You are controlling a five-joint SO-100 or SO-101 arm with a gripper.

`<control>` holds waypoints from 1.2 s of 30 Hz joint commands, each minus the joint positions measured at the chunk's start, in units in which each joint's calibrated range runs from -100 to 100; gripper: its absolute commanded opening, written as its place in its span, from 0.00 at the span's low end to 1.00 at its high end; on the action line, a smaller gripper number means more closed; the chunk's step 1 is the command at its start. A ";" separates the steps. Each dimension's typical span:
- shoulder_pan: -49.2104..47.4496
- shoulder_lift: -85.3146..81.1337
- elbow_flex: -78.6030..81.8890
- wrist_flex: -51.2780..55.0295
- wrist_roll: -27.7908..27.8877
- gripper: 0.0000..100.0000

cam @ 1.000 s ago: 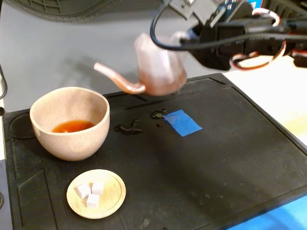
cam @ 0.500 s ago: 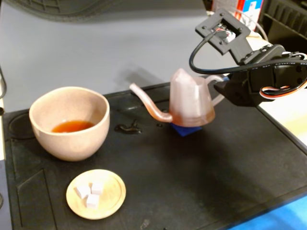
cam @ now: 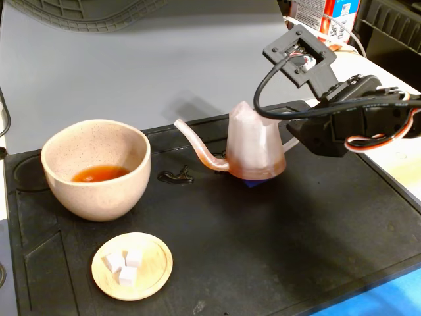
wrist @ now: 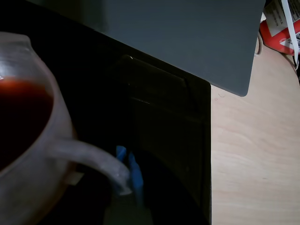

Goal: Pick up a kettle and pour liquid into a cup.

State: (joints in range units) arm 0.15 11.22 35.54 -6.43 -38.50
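The pale-pink kettle stands upright on the black mat, its thin spout pointing left toward the cup. My gripper reaches in from the right and is shut on the kettle's loop handle. Reddish-brown liquid shows through the kettle's open top in the wrist view. The speckled beige cup sits at the mat's left with a shallow pool of the liquid in it. It stands well apart from the kettle.
A corner of blue tape peeks out under the kettle. Spilled drops lie between cup and kettle. A small wooden dish with white cubes sits in front of the cup. Bare wooden tabletop lies right of the mat.
The kettle came away from the cup, moved right and down, went from tilted in the air to upright, and now rests on the mat over the blue tape.
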 commanded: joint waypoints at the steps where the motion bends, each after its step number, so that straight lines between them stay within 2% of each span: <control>1: -0.11 -0.55 -0.42 -1.91 0.22 0.01; 6: -0.11 -0.55 -0.33 -2.17 0.32 0.01; 8: -0.11 -0.55 -0.33 -1.82 0.38 0.11; 23: -0.72 -1.57 4.21 -2.26 0.32 0.11; 26: -0.72 -15.06 18.54 -2.17 -0.15 0.10; 28: -0.72 -21.03 22.72 -1.65 -0.20 0.10; 29: -0.72 -28.11 27.25 -1.57 -0.25 0.03; 30: -0.72 -29.99 28.25 -1.57 -0.25 0.01; 34: -0.72 -51.57 42.68 -1.57 -10.28 0.01; 36: 0.57 -63.18 51.21 -1.48 -11.17 0.01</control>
State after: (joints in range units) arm -0.45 -43.58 82.57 -7.66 -49.40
